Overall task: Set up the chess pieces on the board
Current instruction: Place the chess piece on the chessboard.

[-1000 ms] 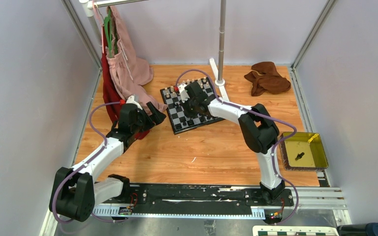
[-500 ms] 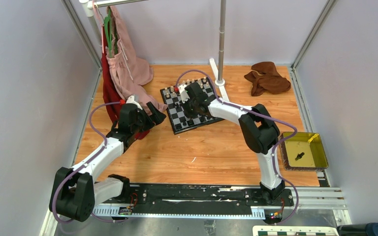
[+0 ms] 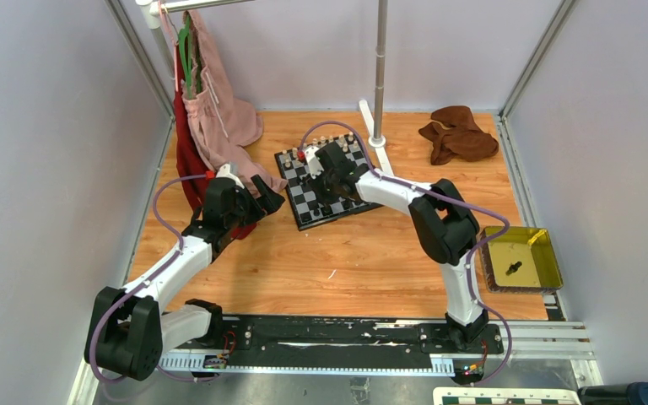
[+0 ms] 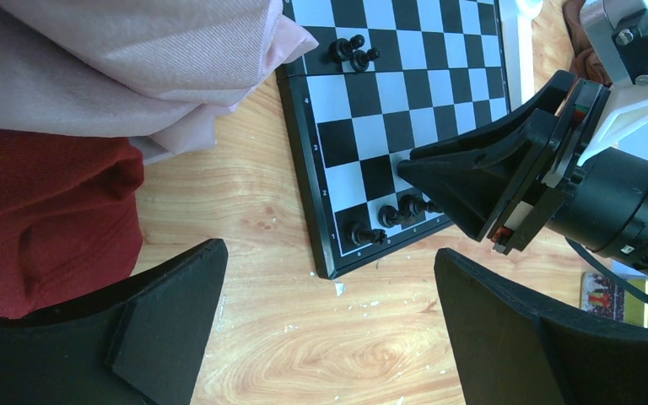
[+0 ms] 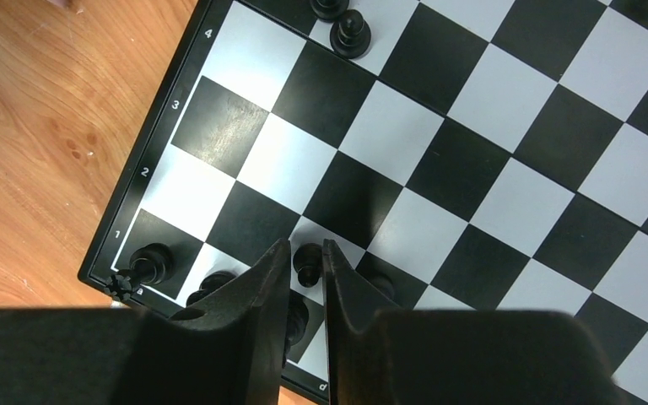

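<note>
- Right pincer [image 5: 306,253] pointing down at the board [image 5: 489,169], its fingers [image 5: 266,295] with only a narrow gap between them.
- In this gap, at the tips: one black piece [image 5: 306,267], upright on the second row in from the board's edge. Not possible to tell if pressed by the pads or standing free.
- Just left of these tips, on the edge row: two more black figures [image 5: 148,266], the outer one on the corner square. Another dark one partly hidden under the fingers.
- Well ahead of the tips, past several bare squares: a black pair [image 5: 350,34], close together.
- Left pincer [image 4: 329,253] spread wide, holding nothing, hanging above the wooden table [image 4: 304,354] just off the board's corner.
- To the left of this pincer: pink cloth [image 4: 135,59] lying over the board's side, red cloth [image 4: 42,219] beside it.
- Beyond both pincers, along the far edge of the board: cream pieces [image 3: 325,141].
- Farther off, to the right of the right pincer: brown cloth [image 3: 460,133] and yellow tray [image 3: 548,253], both well apart from the board.
</note>
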You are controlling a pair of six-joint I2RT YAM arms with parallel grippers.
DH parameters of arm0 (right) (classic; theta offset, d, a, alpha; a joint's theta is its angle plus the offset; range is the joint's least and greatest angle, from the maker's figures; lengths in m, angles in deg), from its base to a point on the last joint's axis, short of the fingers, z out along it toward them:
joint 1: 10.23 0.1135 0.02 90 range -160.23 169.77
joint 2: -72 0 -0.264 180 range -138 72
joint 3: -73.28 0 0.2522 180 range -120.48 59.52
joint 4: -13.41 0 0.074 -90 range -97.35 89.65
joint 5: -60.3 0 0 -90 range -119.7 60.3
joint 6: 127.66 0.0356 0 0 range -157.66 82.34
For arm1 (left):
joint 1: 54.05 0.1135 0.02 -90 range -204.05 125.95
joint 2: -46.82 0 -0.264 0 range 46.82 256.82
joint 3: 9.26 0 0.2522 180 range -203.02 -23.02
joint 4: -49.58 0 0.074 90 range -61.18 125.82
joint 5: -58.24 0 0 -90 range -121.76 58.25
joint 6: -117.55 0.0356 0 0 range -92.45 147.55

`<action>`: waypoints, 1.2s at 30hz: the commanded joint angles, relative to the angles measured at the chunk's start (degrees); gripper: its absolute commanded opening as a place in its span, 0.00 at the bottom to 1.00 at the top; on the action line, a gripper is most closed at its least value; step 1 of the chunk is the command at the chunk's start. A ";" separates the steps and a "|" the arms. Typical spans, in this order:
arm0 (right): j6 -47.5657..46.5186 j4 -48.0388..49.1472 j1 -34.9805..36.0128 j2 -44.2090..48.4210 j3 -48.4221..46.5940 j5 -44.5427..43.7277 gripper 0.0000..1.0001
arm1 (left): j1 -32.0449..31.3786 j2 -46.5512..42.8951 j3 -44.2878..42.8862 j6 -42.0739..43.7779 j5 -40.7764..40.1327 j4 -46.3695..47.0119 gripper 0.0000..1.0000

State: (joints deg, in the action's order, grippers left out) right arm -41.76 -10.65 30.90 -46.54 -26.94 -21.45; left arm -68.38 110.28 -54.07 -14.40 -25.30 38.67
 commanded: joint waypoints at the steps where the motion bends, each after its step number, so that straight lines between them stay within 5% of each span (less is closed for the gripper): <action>1: -0.37 -1.72 1.06 2.55 0.86 -1.47 0.25 | 0.44 -1.00 0.41 0.82 0.75 0.19 1.00; 23: -1.85 -3.13 1.09 4.60 -4.13 -2.63 0.30 | 0.35 0.42 -1.78 0.21 0.82 0.48 1.00; 36: -0.42 -1.74 -2.28 0.81 -11.48 -6.12 0.30 | -0.19 14.70 -14.32 3.03 1.44 -0.46 1.00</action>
State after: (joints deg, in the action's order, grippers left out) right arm -43.25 -12.27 30.65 -44.84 -37.45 -24.79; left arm -68.38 120.05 -63.59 -13.57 -24.33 38.56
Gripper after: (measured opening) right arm 0.302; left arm 0.997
